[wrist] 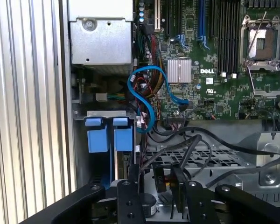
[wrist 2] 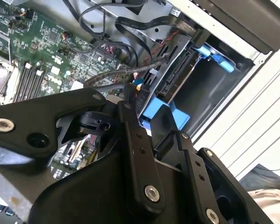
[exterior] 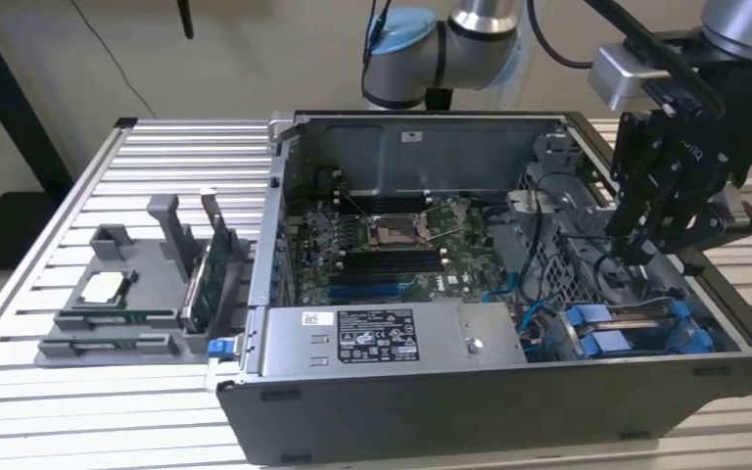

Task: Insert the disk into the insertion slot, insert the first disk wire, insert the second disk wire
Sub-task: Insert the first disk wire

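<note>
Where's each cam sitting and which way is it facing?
Exterior view: off the arm, looking down into the open computer case; arm and gripper show.
First wrist view: on the arm, looking onto the motherboard; gripper shows.
Second wrist view: on the arm, facing the blue disk carrier; gripper shows.
Shared: both wrist views show blue disk carrier and motherboard.
</note>
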Motion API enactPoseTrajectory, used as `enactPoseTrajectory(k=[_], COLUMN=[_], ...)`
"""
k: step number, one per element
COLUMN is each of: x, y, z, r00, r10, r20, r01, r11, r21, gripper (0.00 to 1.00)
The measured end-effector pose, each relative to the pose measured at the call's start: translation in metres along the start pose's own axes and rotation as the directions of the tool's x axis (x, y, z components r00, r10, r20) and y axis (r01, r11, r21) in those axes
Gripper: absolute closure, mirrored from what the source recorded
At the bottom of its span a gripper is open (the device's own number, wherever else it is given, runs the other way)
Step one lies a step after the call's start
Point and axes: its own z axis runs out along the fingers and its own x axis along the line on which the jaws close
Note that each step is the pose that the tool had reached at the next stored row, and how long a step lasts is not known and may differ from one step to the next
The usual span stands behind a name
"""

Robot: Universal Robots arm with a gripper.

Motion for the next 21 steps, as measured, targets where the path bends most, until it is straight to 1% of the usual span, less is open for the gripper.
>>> enactPoseTrajectory(k=[9,10,11,21], x=[0.0,0.0,0.0,0.0001], y=[0.0,0.0,0.0,0.0], z=[0.0002,0.0002,0.0002,0.0016], r00=[1.0,1.0,1.0,1.0], r10=[0.0,0.0,0.0,0.0], r20=[0.0001,0.0,0.0001,-0.0001], r01=[0.0,0.0,0.0,0.0], r11=[1.0,1.0,1.0,1.0], r21=[0.0,0.0,0.0,0.0], gripper=[0.6,0.62,0.69,0.69])
